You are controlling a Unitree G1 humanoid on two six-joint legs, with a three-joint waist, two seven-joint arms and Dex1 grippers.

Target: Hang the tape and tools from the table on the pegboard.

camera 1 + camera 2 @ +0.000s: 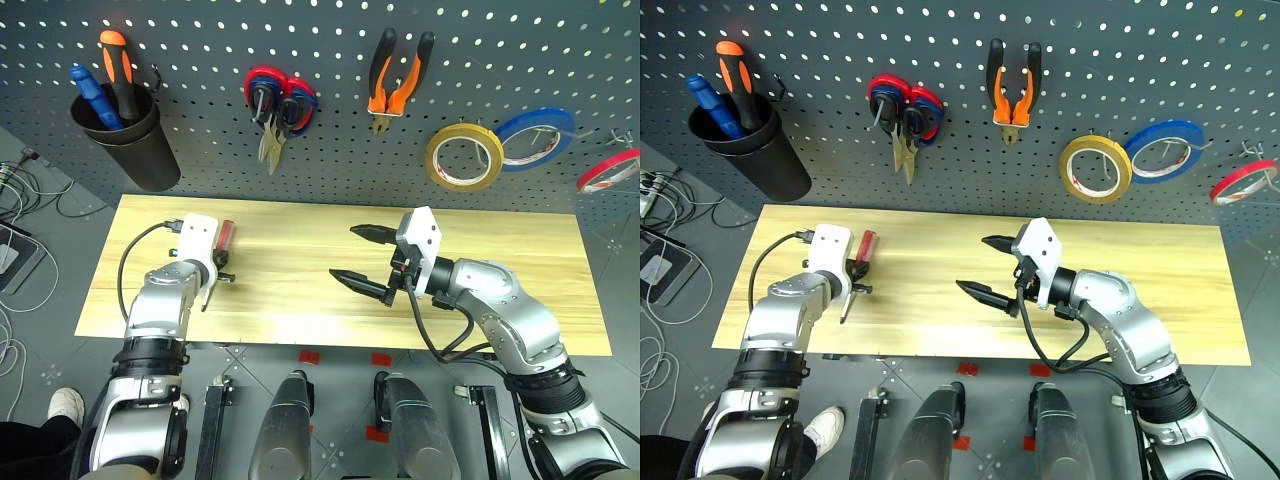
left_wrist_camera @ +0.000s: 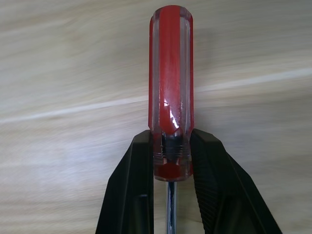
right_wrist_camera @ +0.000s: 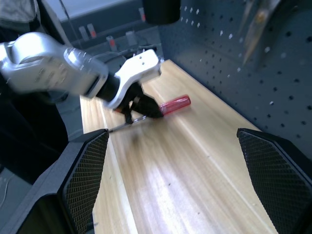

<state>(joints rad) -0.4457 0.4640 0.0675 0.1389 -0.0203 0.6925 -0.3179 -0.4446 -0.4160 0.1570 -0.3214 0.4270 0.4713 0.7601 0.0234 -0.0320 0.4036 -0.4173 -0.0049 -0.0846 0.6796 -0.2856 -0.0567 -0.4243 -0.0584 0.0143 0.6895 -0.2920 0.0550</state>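
My left gripper [image 1: 220, 268] is shut on the slim red-handled screwdriver [image 1: 226, 237] near the left end of the wooden table [image 1: 300, 330]. In the left wrist view both black fingers [image 2: 139, 185] clamp the base of the handle [image 2: 170, 87]; I cannot tell whether it rests on the wood. My right gripper [image 1: 365, 260] hovers open and empty over the table's middle, pointing left. On the pegboard [image 1: 330, 170] hang the tan tape [image 1: 465, 157], the orange-and-black pliers [image 1: 400, 75] and scissors [image 1: 280, 110] with red and dark handles overlapping.
A black cup [image 1: 125, 145] on the pegboard's left holds a blue and an orange screwdriver. A blue tape roll [image 1: 535, 138] and a red one [image 1: 608, 170] hang at the right. Cables [image 1: 25, 200] lie on the floor to the left.
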